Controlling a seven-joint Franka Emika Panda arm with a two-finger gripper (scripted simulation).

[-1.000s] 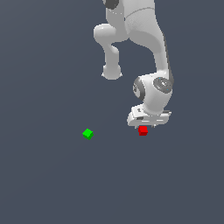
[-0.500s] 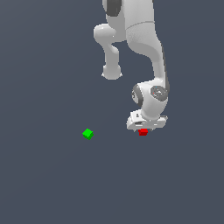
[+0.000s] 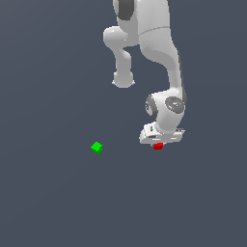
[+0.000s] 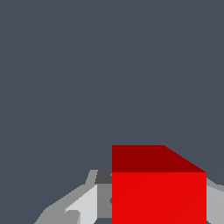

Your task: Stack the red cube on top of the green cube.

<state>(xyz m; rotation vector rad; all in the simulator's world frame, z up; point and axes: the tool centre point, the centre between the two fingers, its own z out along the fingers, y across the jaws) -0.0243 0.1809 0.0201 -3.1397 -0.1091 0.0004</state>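
Exterior view is giving you the whole scene: your arm [image 3: 159,58] is reaching down from above, and its gripper [image 3: 160,140] is sitting low over the red cube [image 3: 157,146], hiding most of it. Only a sliver of red is peeking out beneath the white gripper body. Taking the red cube as your landmark, the green cube [image 3: 97,147] is lying well apart from it, toward the exterior view's left and at about the same height in the picture, alone on the dark grey floor [image 3: 58,202]. Nothing is touching the green cube.

Your wrist camera is looking at the red cube [image 4: 158,188] from very close. One bright face and a darker face are showing, and the cube is filling the space between the two grey fingers [image 4: 76,205]; the gripper [image 4: 144,201] is straddling it. One finger is standing just beside the cube's side, the other is peeking out past the opposite side. You cannot tell from these pictures whether the pads are pressing on the cube or only flanking it, nor whether the cube is resting on the floor or raised slightly off it.
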